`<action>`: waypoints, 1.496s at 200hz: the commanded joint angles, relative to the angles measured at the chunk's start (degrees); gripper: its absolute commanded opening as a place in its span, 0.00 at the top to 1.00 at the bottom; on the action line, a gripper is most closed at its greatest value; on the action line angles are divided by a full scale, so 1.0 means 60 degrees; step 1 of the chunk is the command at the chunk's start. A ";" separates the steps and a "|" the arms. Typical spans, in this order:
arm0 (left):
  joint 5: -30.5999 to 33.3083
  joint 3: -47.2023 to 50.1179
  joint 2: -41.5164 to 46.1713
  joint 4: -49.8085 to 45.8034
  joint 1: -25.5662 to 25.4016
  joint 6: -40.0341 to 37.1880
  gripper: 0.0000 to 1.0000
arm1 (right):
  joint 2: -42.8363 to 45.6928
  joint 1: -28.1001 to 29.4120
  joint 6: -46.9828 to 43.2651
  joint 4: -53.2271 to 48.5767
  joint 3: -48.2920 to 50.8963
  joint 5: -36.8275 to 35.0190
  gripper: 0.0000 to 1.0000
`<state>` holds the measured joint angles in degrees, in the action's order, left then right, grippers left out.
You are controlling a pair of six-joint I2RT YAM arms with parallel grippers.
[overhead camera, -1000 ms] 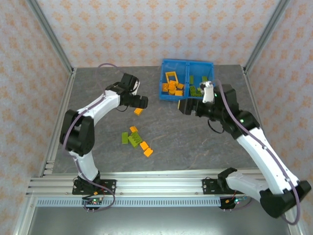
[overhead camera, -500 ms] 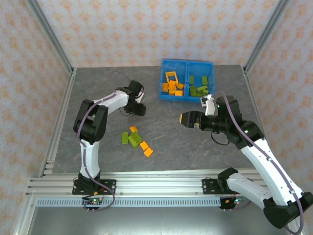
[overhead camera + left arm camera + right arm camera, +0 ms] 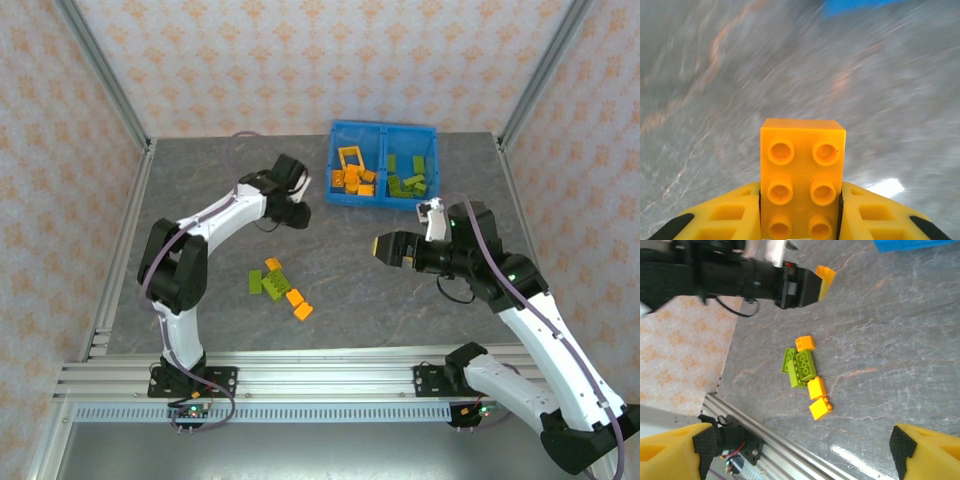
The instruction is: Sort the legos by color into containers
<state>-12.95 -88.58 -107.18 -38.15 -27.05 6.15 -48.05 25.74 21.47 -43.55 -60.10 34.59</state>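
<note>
Legos (image 3: 280, 290) lie in a small cluster on the counter (image 3: 400, 310), with more in the bin (image 3: 350, 199): orange at left, green at right. Near the bin, the left fingers (image 3: 875, 215) pinch an orange brick (image 3: 802, 180). The right fingers (image 3: 675, 450) are spread wide, holding nothing.

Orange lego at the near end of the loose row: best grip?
Probably top-down on the end orange lego, pinching the two side faces that run along the row. The neighbouring orange lego crowds its far face; those two sides look free.
</note>
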 commanded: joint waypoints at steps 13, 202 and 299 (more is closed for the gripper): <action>0.0782 -0.2030 0.0399 -0.0231 -0.0926 0.0113 0.69 | 0.0582 0.0060 0.0344 0.0337 -0.0254 -0.1761 0.07; 0.1045 -1.1293 -0.7557 0.2718 -0.0552 0.1114 0.33 | 0.1226 0.0058 0.1375 -0.0186 -0.0177 -0.2799 0.07; 0.0155 -0.6677 -0.1814 0.1173 -0.0604 -0.0059 0.17 | -0.0098 0.0073 0.1122 0.1078 0.0275 -0.2136 0.08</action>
<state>-12.12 -142.02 -138.15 -31.31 -30.37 9.67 -45.60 25.74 30.22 -41.01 -59.68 18.65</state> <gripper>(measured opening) 0.821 0.926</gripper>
